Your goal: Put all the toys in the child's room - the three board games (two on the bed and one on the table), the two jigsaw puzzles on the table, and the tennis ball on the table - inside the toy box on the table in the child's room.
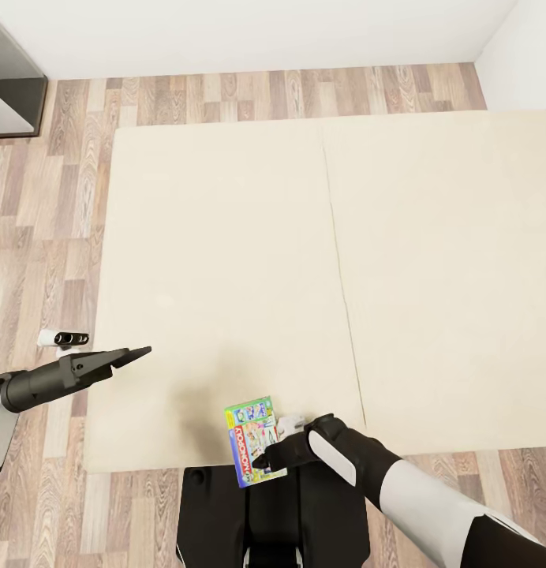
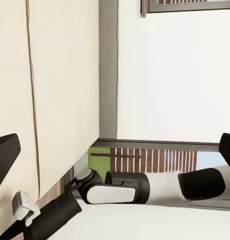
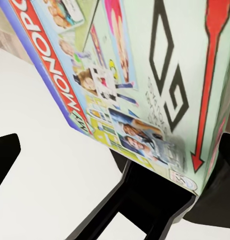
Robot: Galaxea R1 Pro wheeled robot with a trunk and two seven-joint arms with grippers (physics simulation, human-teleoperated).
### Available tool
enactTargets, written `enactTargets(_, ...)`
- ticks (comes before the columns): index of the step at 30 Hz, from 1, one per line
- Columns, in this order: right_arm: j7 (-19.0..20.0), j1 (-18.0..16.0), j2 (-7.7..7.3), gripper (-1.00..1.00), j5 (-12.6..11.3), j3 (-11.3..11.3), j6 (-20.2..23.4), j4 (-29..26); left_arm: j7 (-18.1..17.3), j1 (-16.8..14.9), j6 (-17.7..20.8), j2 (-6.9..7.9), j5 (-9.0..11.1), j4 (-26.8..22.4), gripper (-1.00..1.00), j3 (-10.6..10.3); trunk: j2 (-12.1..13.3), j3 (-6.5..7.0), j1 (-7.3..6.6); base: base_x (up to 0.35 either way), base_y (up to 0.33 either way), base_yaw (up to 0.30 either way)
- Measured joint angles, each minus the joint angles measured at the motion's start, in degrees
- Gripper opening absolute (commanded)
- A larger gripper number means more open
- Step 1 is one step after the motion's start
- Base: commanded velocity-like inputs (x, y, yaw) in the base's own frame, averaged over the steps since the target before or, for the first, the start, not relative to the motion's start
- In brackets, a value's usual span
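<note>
Monopoly board game (image 1: 253,442) sits at the near edge of the bed (image 1: 226,260), its lower end hanging past the mattress edge over the robot's dark base (image 1: 273,517). The box is green and white with a red banner running along one long side, and in the head view it is turned slightly off square to the bed's edge. The right gripper (image 1: 267,459) is at the box's lower right corner, its dark fingers against the box, and the right wrist view shows the box (image 3: 124,85) very close to the camera, with the printed lid, the red banner and a red arrow mark. That view shows the box tilted and lodged against the gripper body, but the right gripper's fingers are wide open, not clamped on it.

The left gripper (image 1: 137,353) hangs over the bed's left edge, well apart from the box, pointing across the mattress with nothing in it; whether its fingers are parted or closed cannot be told from these views. A small white and black camera (image 1: 62,338), mounted on the left arm's wrist, is seen above the wood-plank floor (image 1: 36,237) just beside the bed's left side. A seam (image 1: 340,276) runs down the beige mattress, dividing it into two panels.
</note>
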Motion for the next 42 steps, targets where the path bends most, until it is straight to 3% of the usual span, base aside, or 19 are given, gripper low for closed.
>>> enactTargets(42,-0.26,0.03,-0.19,1.00,-0.13,0.01,-0.25,0.00,0.00,0.07,0.00,-0.05,0.00,0.00,1.00,-0.07,0.00,0.00,0.00,0.000,0.005,0.000)
